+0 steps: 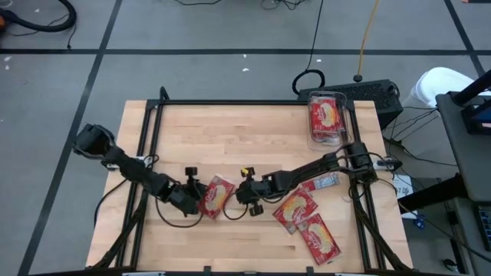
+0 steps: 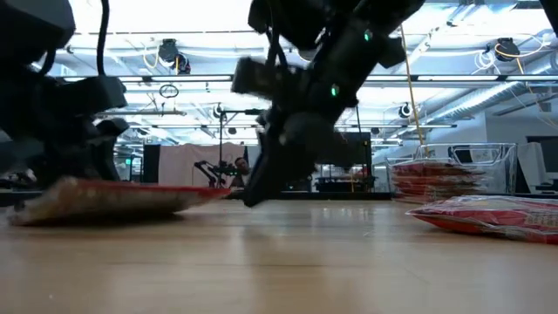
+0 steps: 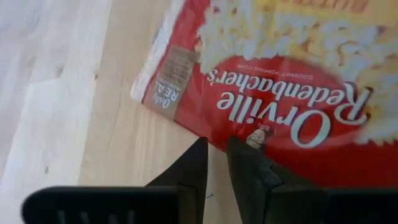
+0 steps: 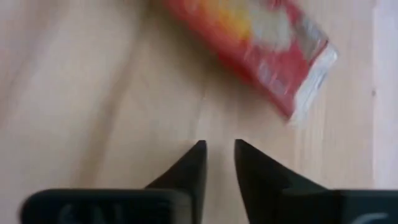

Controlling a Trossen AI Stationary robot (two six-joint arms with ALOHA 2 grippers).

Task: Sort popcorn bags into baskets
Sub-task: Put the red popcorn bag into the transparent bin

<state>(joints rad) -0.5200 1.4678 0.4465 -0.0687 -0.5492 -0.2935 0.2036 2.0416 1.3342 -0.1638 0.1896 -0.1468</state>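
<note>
- The left gripper [image 1: 196,201] sits low at the near edge of one popcorn bag [image 1: 217,195] in the middle of the table [image 1: 230,130]. Its fingers are almost closed and hold nothing.
- The right gripper [image 1: 242,196] is just on the other side of that bag, fingers nearly together, also holding nothing.
- Three more bags [image 1: 307,218] lie loose on the right (one shows its grey back).
- The basket [image 1: 327,117] at the far right corner already has bags inside, so I think the job is partly done.
</note>
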